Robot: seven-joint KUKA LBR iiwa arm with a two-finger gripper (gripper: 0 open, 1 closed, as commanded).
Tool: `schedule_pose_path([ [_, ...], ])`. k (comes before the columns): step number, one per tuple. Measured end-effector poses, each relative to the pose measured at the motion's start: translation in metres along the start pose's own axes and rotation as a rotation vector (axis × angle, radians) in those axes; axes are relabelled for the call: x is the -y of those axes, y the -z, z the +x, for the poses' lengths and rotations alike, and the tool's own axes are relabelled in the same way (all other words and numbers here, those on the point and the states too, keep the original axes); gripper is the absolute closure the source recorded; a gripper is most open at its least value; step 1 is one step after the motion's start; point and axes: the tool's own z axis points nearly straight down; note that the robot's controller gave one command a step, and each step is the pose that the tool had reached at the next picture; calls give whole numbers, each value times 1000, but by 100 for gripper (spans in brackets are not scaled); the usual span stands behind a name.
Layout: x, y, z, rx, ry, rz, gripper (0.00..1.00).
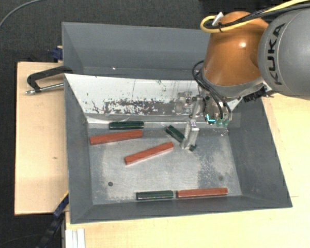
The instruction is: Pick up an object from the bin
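My gripper hangs low in the bin's back right part, under the orange wrist cover. A short dark green bar lies tilted right at its left side, touching or nearly touching it. Whether the bar is held cannot be told. A red bar lies slanted just left of and below the gripper, on the bin floor.
Near the back wall on the left lie a dark green bar and a red bar, side by side. Along the front wall a dark green bar and a red bar lie end to end. The arm fills the upper right.
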Motion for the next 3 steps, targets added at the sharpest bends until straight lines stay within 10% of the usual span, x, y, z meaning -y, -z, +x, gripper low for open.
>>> schedule_pose_path([
  [1,-23,-138,-2,0,151,0,0],
  [2,-23,-133,-4,7,150,0,100],
  [3,-16,59,11,21,323,2,100],
])
